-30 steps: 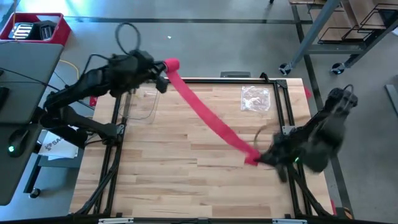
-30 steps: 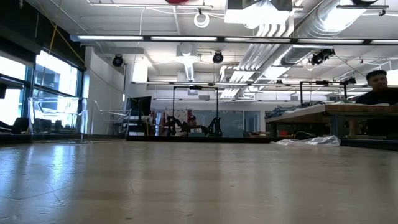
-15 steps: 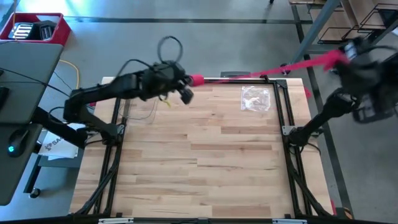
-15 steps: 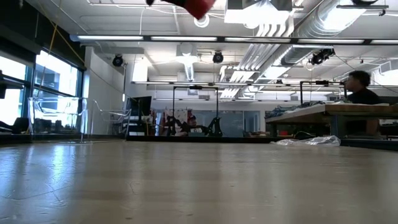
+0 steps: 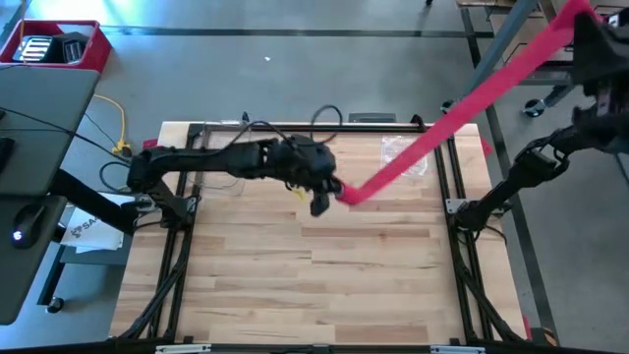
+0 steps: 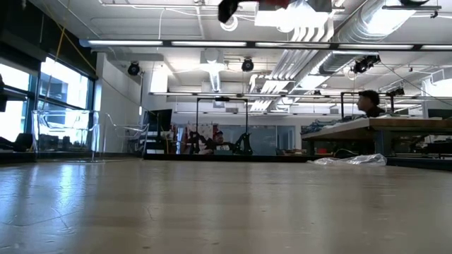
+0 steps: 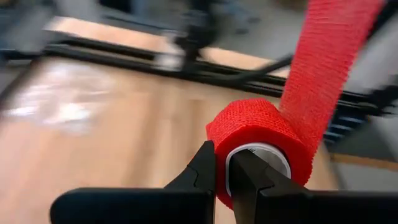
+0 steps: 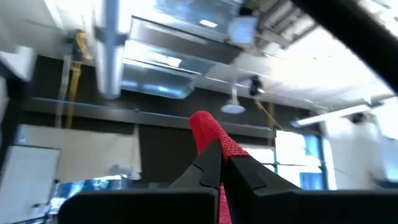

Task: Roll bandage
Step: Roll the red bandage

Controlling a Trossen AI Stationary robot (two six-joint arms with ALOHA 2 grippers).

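While the long, bright red strip of stretchy fabric bandage (image 5: 447, 123) is stretched taut above the wooden desk (image 5: 295, 265), rolling is prepared.
Its wound end is pinched by the left gripper (image 7: 222, 177) fingers; its free end is clamped high by the right gripper (image 8: 217, 163) fingers, presumably for tension.

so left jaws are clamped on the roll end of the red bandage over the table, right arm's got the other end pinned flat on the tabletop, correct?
Not quite. The left gripper does clamp the rolled end of the bandage over the table, but the right gripper holds the other end raised high, off the table's far right corner, as the high view shows.
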